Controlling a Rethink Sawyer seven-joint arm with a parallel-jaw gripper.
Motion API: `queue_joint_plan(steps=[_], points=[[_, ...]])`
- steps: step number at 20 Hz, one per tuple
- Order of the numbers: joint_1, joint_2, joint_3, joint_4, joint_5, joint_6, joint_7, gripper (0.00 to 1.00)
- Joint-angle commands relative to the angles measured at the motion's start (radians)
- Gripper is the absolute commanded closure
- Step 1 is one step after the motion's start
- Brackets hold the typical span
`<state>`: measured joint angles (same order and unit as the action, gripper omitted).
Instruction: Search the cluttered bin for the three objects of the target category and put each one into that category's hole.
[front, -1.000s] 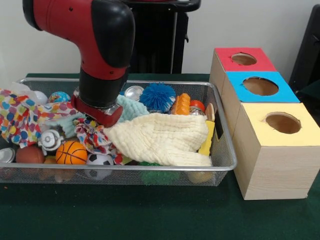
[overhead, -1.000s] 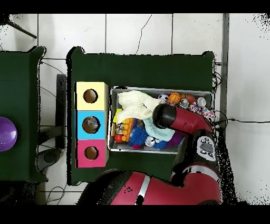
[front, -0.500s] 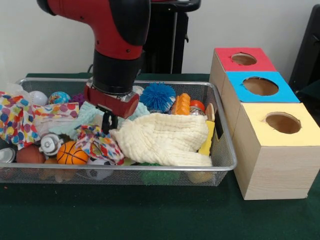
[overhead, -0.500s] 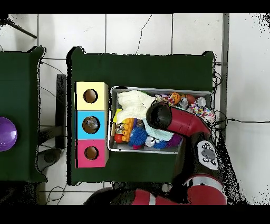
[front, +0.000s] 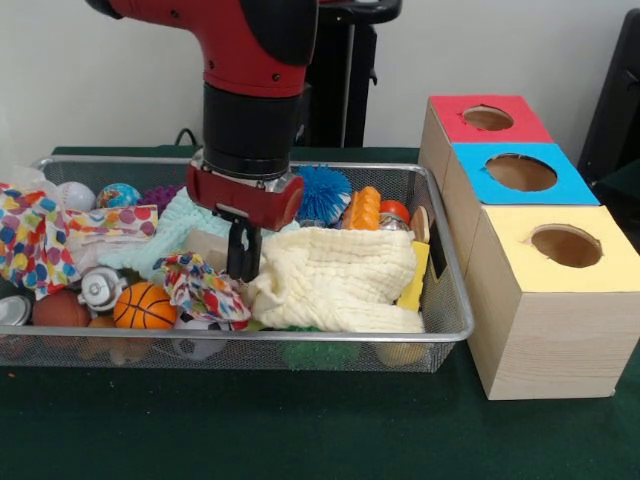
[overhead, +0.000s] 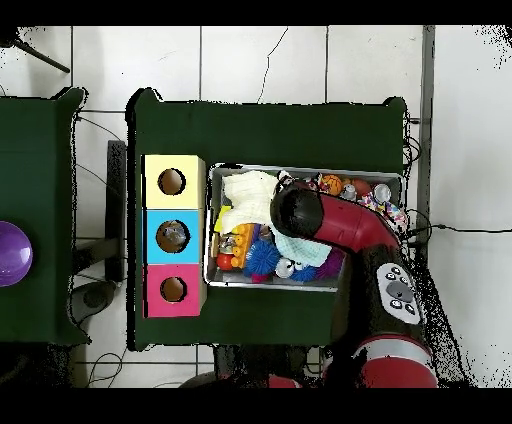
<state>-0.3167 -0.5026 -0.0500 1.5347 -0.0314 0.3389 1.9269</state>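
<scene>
The red and black arm (overhead: 335, 225) covers much of the wire mesh bin (overhead: 215, 277) in the overhead view. In the front view the gripper (front: 243, 262) sits just left of the cream knitted cloth (front: 335, 278), its black fingers in view. The multicoloured dotted cloth (front: 28, 240) is cut by the left edge.

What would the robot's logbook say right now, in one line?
gripper: down in basket | beside cream cloth | grip: unclear | boxes: untouched

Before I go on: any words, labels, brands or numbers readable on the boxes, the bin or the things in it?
None can be read.
The red box, blue box and yellow box carry plain coloured tops with holes, no lettering.
The wire bin shows no label.
Any print on the small cans is too small to read.
</scene>
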Motion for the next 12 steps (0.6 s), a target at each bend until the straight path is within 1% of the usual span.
queue_joint_plan(steps=[1,2,3,4,6,8,10,12], points=[[0.031,0.036,0.061,0.019,-0.035,0.022,0.059,1.0],[0.041,0.043,0.046,0.009,-0.037,0.043,0.061,1.0],[0.058,0.052,0.014,-0.011,-0.045,0.098,0.053,1.0],[0.065,0.057,0.0,-0.022,-0.05,0.139,0.042,1.0],[0.076,0.07,-0.018,-0.048,-0.056,0.181,0.03,1.0],[0.094,0.069,-0.048,-0.06,-0.031,0.261,0.062,1.0],[0.096,0.066,-0.052,-0.06,-0.018,0.296,0.072,1.0],[0.094,0.067,-0.052,-0.067,-0.026,0.299,0.061,1.0]])
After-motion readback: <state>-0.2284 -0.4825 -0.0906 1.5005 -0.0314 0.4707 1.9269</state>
